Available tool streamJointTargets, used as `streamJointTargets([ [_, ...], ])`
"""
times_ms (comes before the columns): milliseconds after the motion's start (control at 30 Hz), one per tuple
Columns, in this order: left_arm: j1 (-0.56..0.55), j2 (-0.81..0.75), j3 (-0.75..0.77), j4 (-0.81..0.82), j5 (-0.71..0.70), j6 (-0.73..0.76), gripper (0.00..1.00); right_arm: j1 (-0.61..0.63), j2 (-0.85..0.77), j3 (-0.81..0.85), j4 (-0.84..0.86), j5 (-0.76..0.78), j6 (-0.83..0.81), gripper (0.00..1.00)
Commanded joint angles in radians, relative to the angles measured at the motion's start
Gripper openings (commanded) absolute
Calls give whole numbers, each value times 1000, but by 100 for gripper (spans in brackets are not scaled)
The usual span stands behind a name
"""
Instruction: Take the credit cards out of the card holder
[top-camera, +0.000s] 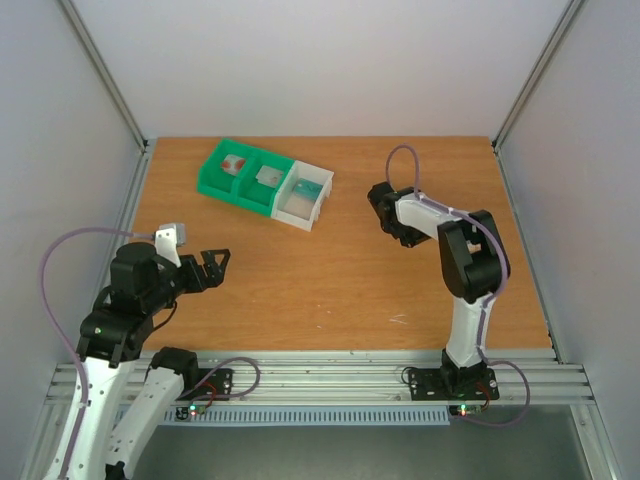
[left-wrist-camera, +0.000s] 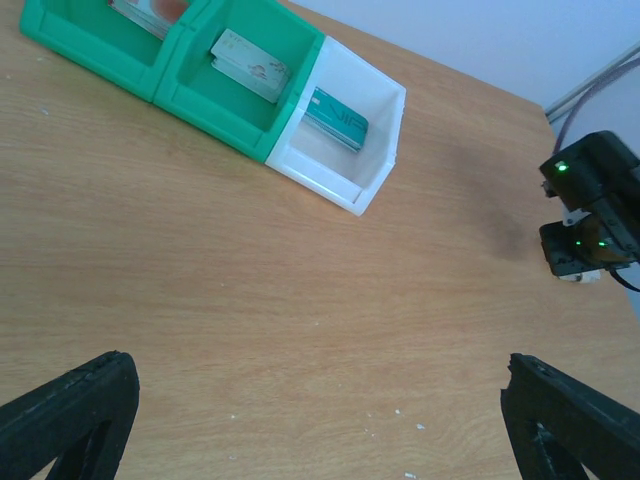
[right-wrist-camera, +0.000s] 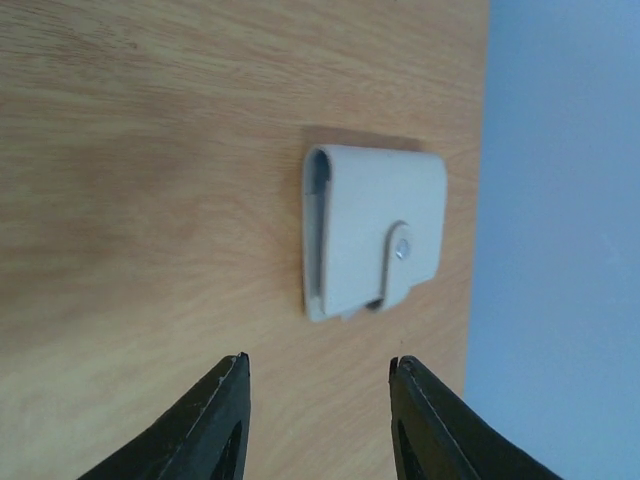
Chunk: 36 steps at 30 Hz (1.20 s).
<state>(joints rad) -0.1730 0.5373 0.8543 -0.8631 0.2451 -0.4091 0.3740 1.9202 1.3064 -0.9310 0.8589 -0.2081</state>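
The right gripper (right-wrist-camera: 320, 360) is shown with its jaws partly apart and nothing between them, directed at the card holder (right-wrist-camera: 375, 230), which lies just ahead of them and apart from them. The holder, pale grey, is folded shut with its tab snapped down, and rests flat on the tabletop (top-camera: 330, 290) close to one edge. Which edge cannot be told, since the holder is hidden under the right arm in the top view. The left gripper (top-camera: 214, 264) is held wide open and empty over the near left part of the tabletop. A green-and-white compartment tray (top-camera: 225, 192), with a flat item in each compartment, stands toward the far left corner.
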Motion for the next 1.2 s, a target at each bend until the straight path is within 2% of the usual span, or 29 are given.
streamJointTargets([
  [0, 6, -14, -3, 48, -32, 31, 99, -40, 130, 77, -7, 35, -25, 39],
  [67, 6, -22, -4, 46, -30, 34, 99, -61, 170, 92, -1, 49, -38, 35],
  [667, 6, -31, -23, 73, -50, 36, 99, -158, 304, 139, 17, 130, -77, 30],
  [1033, 6, -32, -23, 70, -57, 36, 99, -174, 329, 138, 12, 129, -70, 19],
  [1167, 6, -38, -20, 64, -70, 39, 99, -173, 321, 144, -11, 115, -57, 11],
])
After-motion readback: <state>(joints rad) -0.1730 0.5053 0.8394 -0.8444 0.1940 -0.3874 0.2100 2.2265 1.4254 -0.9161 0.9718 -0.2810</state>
